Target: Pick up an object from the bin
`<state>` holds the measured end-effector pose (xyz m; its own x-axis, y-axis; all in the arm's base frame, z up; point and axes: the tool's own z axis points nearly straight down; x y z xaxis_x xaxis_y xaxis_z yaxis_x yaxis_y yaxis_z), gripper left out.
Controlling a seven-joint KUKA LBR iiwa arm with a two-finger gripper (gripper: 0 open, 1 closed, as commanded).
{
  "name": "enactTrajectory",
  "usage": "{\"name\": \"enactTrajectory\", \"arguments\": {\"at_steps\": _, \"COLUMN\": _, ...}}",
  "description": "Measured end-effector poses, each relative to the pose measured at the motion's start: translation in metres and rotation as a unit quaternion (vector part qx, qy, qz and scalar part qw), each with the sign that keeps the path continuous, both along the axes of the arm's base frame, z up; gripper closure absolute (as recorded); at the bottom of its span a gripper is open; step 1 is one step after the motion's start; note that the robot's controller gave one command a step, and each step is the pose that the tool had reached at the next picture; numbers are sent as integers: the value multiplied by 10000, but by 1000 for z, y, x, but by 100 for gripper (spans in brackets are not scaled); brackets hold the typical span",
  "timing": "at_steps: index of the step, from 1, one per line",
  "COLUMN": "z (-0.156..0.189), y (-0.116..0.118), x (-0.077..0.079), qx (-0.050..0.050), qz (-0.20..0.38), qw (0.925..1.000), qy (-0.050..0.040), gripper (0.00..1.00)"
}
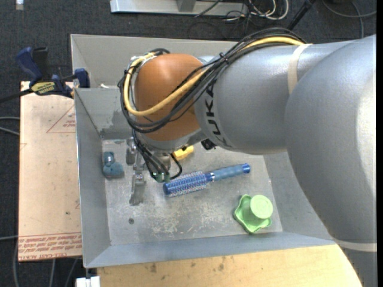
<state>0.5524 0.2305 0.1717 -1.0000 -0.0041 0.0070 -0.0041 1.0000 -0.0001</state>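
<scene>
My gripper (137,189) hangs below the orange wrist cover, low over the bin floor in the left half. Nothing shows in its grasp. Just to its right lies a blue hairbrush (203,180), its bristled head toward the gripper and its handle pointing right and slightly up. To the gripper's left a small blue-grey object (111,166) sits near the left wall. A yellow object (183,152) peeks out from under the wrist and is mostly hidden.
A light green, lobed cap-like object (254,213) lies near the bin's front right corner. The large grey arm covers the back and right of the bin. Bare floor lies in front of the gripper toward the near wall.
</scene>
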Motion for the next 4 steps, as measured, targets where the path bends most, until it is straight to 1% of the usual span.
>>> {"name": "enactTrajectory", "arguments": {"at_steps": 1, "z": -106, "y": 4, "x": 69, "qx": -1, "qz": -782, "qw": 9969, "qy": -28, "gripper": 0}}
{"name": "enactTrajectory", "arguments": {"at_steps": 2, "z": -102, "y": 4, "x": 70, "qx": 8, "qz": -792, "qw": 9968, "qy": -43, "gripper": 100}}
{"name": "enactTrajectory", "arguments": {"at_steps": 3, "z": -102, "y": 4, "x": 70, "qx": 9, "qz": -795, "qw": 9968, "qy": -42, "gripper": 0}}
{"name": "enactTrajectory", "arguments": {"at_steps": 4, "z": -102, "y": 4, "x": 70, "qx": 10, "qz": -795, "qw": 9968, "qy": -42, "gripper": 100}}
